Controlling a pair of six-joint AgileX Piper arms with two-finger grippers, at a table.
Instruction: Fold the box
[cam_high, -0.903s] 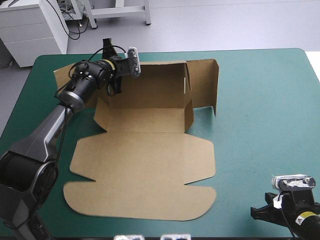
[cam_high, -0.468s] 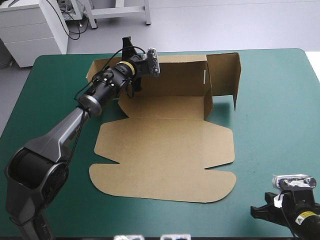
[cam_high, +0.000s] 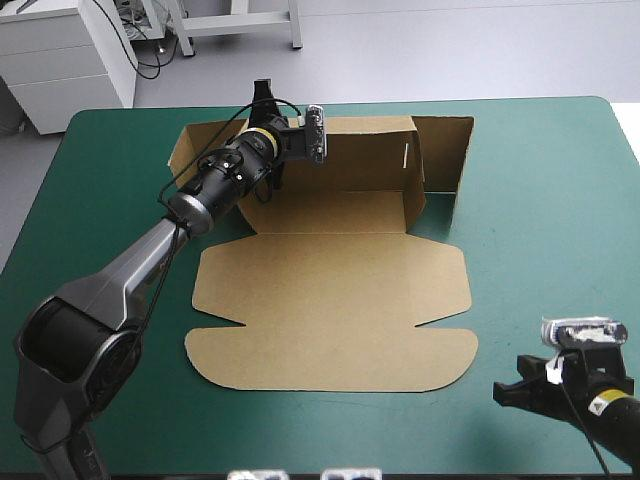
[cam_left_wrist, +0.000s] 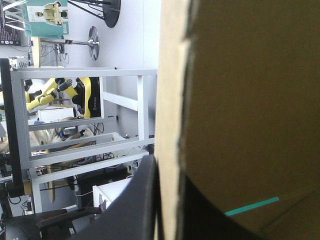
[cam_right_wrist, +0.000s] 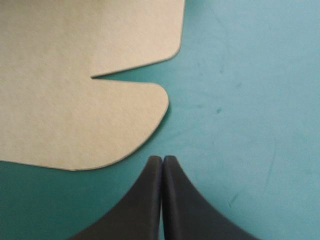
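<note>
The brown box lies in the middle of the table, its back wall and right side flap raised and its wide lid flat toward the front. My left gripper is shut on the box at the top edge of the back wall, near its left end. In the left wrist view the board's edge runs between the black fingers. My right gripper is moving, shut, above the teal-green cover near the front right. Its tip is just short of the lid's rounded corner, not touching it.
Bare teal-green cover stretches to the right of the box as far as the table's right edge. A narrower strip lies to the box's left under my left arm. The back wall stands close to the table's far edge.
The left gripper has dragged the box to the right across the table, then settled. The raised right flap has swung a little. The right gripper has edged slightly toward the lid.
</note>
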